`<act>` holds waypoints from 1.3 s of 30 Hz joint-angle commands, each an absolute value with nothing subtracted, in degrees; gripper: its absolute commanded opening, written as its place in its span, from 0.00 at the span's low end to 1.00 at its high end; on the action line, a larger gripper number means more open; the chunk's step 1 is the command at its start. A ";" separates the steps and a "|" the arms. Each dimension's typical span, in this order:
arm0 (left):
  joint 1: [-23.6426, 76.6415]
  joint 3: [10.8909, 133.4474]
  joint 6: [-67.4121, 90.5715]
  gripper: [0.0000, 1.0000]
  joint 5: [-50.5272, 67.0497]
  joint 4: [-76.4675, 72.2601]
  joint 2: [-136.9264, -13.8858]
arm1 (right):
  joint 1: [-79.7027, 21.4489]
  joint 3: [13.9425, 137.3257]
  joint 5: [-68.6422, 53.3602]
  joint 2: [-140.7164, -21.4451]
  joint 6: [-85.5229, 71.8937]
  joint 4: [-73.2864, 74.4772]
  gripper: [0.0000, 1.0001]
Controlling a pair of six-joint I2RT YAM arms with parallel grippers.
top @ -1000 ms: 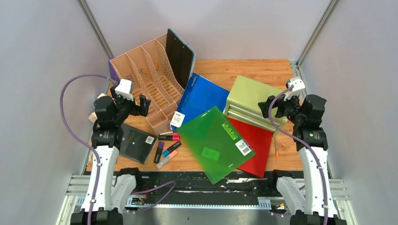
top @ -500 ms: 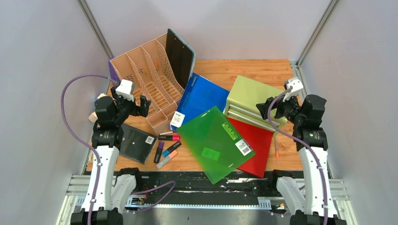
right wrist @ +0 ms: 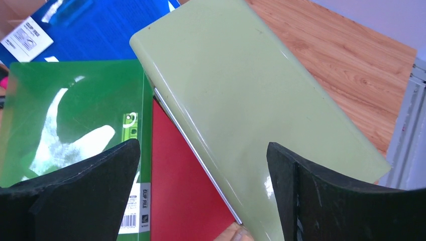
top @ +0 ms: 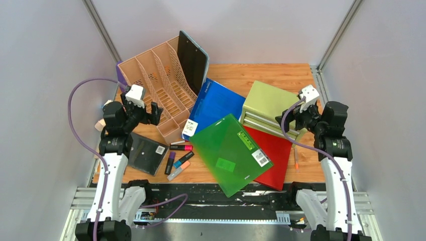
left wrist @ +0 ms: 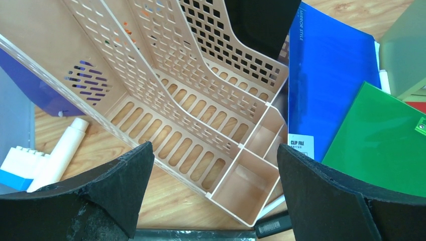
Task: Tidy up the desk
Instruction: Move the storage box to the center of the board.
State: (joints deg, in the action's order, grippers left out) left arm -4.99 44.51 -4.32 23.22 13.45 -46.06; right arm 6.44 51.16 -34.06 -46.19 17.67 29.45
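On fixed, rigid orange-brown wood-grain desk (top: 281, 73), probably pinch slick, bendy green plastic clip file (top: 228, 150) edgewise, with left gripper (left wrist: 213, 150) and right gripper (right wrist: 201, 145) gaping, empty.

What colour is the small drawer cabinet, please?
Light green; the drawer cabinet shows best in the right wrist view.

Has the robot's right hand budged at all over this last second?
Yes. The right hand has slid a little leftward, farther over the right end of the green drawer cabinet, which stays put.

Bright even light, faint soft shadows, white glare on green folder (right wrist: 65, 133), sharp focus
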 commanded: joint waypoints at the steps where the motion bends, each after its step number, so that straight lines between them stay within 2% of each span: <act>1: -4.96 44.53 -4.74 1.00 24.55 12.23 -46.73 | 5.15 53.88 -30.53 -44.58 27.98 36.90 1.00; 12: -4.93 44.46 -4.27 1.00 24.78 12.05 -46.97 | -2.58 51.67 -20.59 -47.59 38.17 36.19 1.00; 17: -4.95 44.39 -4.22 1.00 24.82 12.04 -46.68 | -14.25 49.44 -3.39 -53.43 45.28 30.99 1.00; 21: -4.94 44.30 -4.31 1.00 24.96 11.95 -46.67 | -18.88 46.34 6.49 -57.85 48.33 24.51 1.00; 26: -4.95 44.21 -4.18 1.00 25.25 11.95 -46.76 | -19.14 45.35 12.50 -62.84 48.44 17.96 0.97; 30: -4.94 44.18 -4.10 1.00 25.57 11.81 -46.91 | -18.65 45.27 16.33 -66.18 49.48 14.93 0.90; 35: -4.92 44.10 -4.04 1.00 25.71 11.72 -46.93 | -13.78 46.09 15.12 -69.22 51.35 12.15 0.82; 39: -4.92 43.96 -4.06 1.00 25.92 11.61 -47.08 | -9.30 46.84 11.50 -70.30 53.31 10.98 0.81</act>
